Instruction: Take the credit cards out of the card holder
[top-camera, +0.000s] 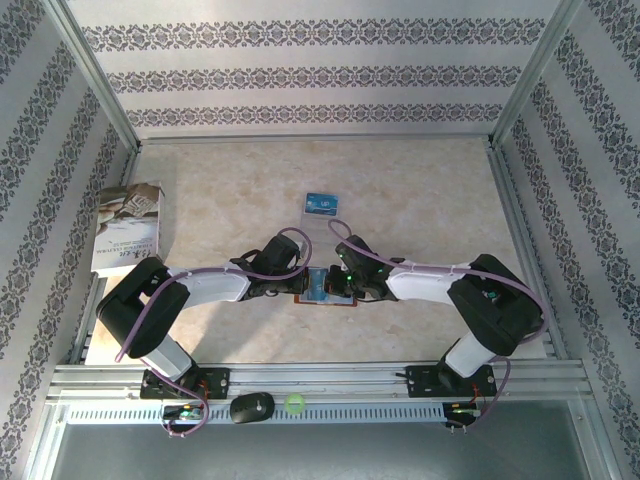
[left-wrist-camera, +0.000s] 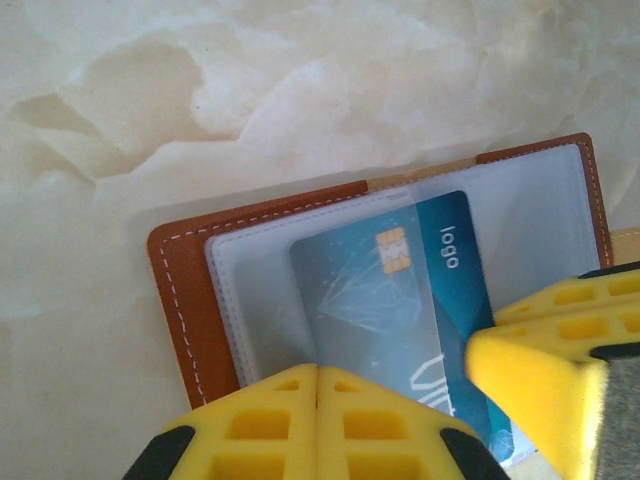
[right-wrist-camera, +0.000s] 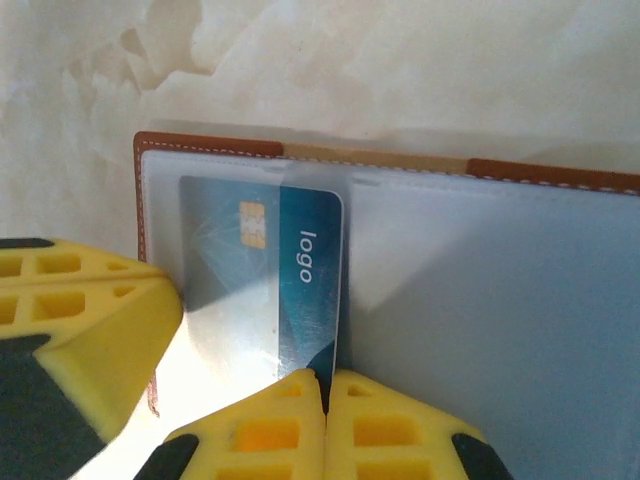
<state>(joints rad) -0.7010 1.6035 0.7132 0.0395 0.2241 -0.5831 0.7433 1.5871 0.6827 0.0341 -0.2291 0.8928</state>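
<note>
Pale marbled tabletop (top-camera: 420, 200), fenced by patterned wallpaper, carries everything. At its near middle the two arms meet head-on.

The right gripper (right-wrist-camera: 326, 380) has its yellow fingertips pressed together with no gap. They meet exactly on a long edge of the blue credit card (right-wrist-camera: 308, 290), and seem to pinch that edge. The left gripper (left-wrist-camera: 317, 378) is also fully closed, its tips meeting at the edge of the card holder (left-wrist-camera: 180, 290) where the card's other side runs. Whether card, plastic or nothing lies between them I cannot tell.

The card sits in the opened card holder, which lies flat between the two grippers. Its chip end is veiled by a clear plastic sleeve (right-wrist-camera: 480, 300); the strip printed "logo" shows bare. Each gripper's yellow finger crowds the other's view, just beside the card.

Farther out, a second blue card (top-camera: 320, 202) lies on the table beyond the card holder, well apart from it. A white-grey booklet (top-camera: 128, 228) rests at the far left edge. Near the arm bases, a black mouse-shaped object (top-camera: 250, 407) and a small green ball (top-camera: 294, 404) sit on the metal rail (top-camera: 340, 380).
</note>
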